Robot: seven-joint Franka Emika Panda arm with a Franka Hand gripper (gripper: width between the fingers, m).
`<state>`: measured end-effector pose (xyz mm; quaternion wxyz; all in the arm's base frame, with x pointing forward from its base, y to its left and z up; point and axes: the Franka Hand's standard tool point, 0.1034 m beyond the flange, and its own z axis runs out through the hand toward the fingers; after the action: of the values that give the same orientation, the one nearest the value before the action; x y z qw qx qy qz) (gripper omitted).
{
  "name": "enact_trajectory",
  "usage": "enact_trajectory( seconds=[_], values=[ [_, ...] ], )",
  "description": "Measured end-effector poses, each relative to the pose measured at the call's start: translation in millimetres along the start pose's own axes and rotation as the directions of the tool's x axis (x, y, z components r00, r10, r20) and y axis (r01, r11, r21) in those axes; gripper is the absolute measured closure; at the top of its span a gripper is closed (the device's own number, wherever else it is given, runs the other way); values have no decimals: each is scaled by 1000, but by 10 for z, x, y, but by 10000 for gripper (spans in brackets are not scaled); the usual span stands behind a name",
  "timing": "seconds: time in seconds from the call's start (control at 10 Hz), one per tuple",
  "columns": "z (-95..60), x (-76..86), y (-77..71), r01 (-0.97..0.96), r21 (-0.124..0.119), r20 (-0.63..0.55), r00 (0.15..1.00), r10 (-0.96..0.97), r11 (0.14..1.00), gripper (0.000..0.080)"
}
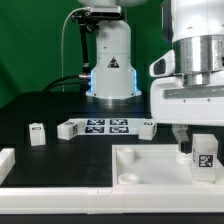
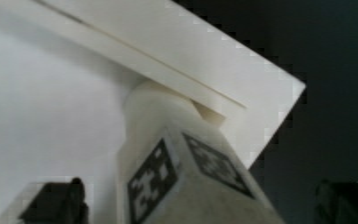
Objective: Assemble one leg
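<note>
A white leg (image 1: pixel 203 155) with square tags stands upright on the right corner of the large white panel (image 1: pixel 140 165). In the wrist view the leg (image 2: pixel 176 150) runs from between my fingers to the panel's corner (image 2: pixel 87 90). My gripper (image 1: pixel 195 140) hangs right over it. In the wrist view the gripper (image 2: pixel 202 205) is open: the dark fingertips (image 2: pixel 55 200) stand on either side of the leg with a gap on each side, touching nothing.
The marker board (image 1: pixel 100 126) lies behind the panel. A second loose leg (image 1: pixel 37 133) stands at the exterior view's left. A white rail (image 1: pixel 15 160) sits at the near left. The robot base (image 1: pixel 110 70) is at the back.
</note>
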<state>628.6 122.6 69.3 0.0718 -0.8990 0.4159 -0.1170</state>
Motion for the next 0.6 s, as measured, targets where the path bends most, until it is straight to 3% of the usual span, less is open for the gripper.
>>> enact_trajectory(
  seconds=[0.3,0.6],
  values=[
    [-8,49,-3,403,-7,-8,915,-403,915,151],
    [-4,93,21,724,-38,-5,689,-725,689,151]
  ],
)
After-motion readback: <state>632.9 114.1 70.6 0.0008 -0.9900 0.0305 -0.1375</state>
